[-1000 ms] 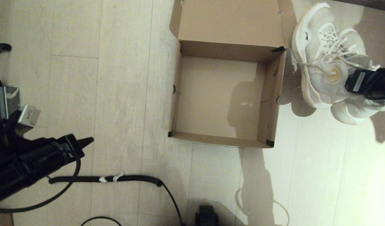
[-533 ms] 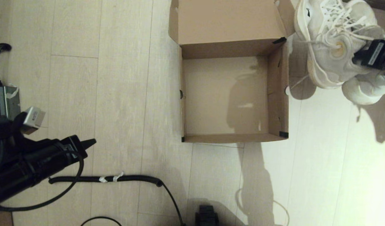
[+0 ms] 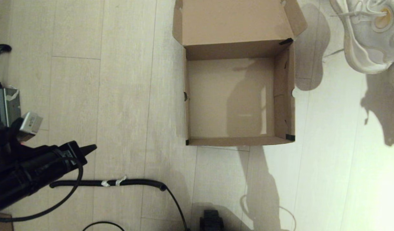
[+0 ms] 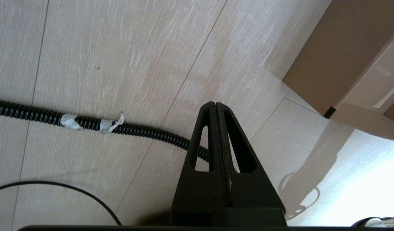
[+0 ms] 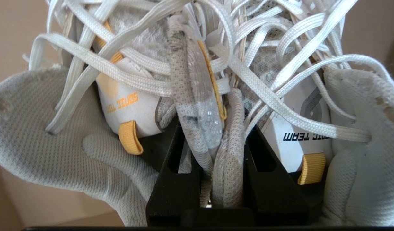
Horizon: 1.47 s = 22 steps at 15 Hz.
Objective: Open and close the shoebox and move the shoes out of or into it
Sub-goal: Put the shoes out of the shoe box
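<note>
The brown shoebox (image 3: 238, 141) stands open and empty on the floor, its lid flap (image 3: 232, 22) folded back on the far side. Both white mesh shoes (image 3: 367, 35) hang together off the floor, far right of the box and partly past the view's edge. In the right wrist view my right gripper (image 5: 216, 128) is shut on the two shoes' inner collars (image 5: 229, 154), pressed together, with laces and yellow tabs around it. My left gripper (image 3: 91, 148) is parked low at the near left, shut and empty (image 4: 215, 104). A box corner (image 4: 338, 57) shows beyond it.
A black coiled cable (image 3: 119, 183) with white tape lies on the floor just near of the left gripper. A grey electronic device (image 3: 4, 104) with cables sits at the far left edge. A small dark object (image 3: 211, 221) shows at the bottom centre.
The pair of shoes has risen and moved farther away and to the right with my right gripper. The box straightened and shifted slightly right early on. The left arm stayed put.
</note>
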Tool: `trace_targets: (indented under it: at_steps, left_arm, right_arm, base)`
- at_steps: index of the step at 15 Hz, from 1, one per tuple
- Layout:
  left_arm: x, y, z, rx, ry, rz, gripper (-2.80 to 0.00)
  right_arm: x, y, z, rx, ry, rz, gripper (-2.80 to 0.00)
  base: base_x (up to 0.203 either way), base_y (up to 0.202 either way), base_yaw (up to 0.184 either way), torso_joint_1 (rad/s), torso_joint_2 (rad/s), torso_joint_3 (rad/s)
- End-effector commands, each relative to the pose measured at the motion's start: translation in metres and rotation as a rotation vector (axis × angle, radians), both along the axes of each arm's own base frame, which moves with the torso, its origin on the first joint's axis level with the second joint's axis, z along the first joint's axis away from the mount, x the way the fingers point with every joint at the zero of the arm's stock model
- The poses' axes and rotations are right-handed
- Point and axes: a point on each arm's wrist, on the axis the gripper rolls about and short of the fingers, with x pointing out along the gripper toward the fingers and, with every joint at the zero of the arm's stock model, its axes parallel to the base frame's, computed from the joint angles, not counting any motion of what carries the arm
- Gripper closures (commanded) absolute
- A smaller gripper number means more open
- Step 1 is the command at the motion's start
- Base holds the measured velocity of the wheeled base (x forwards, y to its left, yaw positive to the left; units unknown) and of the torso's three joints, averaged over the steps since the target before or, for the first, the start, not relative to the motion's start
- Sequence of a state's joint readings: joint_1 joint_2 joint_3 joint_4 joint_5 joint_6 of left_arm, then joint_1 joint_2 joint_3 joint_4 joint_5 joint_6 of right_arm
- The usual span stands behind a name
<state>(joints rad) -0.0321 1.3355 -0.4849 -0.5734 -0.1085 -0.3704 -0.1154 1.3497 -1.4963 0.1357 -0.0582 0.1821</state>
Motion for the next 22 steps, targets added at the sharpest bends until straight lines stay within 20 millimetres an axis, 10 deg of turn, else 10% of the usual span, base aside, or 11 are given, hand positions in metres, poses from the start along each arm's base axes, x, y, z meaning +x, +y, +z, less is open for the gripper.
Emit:
trace_targets:
  at_steps: [1,12,13,22]
  left_arm:
    - [-0.001,0.000,0.002,-0.003,-0.010,0.000,0.00]
    - [0.009,-0.003,0.031,-0.003,-0.113,-0.015,0.00]
    - [0.014,-0.005,0.033,-0.002,-0.117,-0.023,0.00]
    - [0.063,-0.044,0.029,-0.003,-0.075,-0.156,0.00]
  right_arm:
    - [0.010,-0.006,-0.015,0.006,0.054,-0.024,0.00]
    - [0.113,-0.040,-0.121,0.040,0.212,-0.063,0.00]
    - [0.116,-0.040,-0.127,0.041,0.220,-0.059,-2.80]
    - [0.094,-0.010,-0.103,0.039,0.147,0.089,-2.80]
  base:
    - [0.000,0.000,0.000,0.000,0.00,0.000]
    - [0.000,0.000,0.000,0.000,0.00,0.000]
    - [0.000,0.000,0.000,0.000,0.00,0.000]
    - [0.000,0.000,0.000,0.000,0.00,0.000]
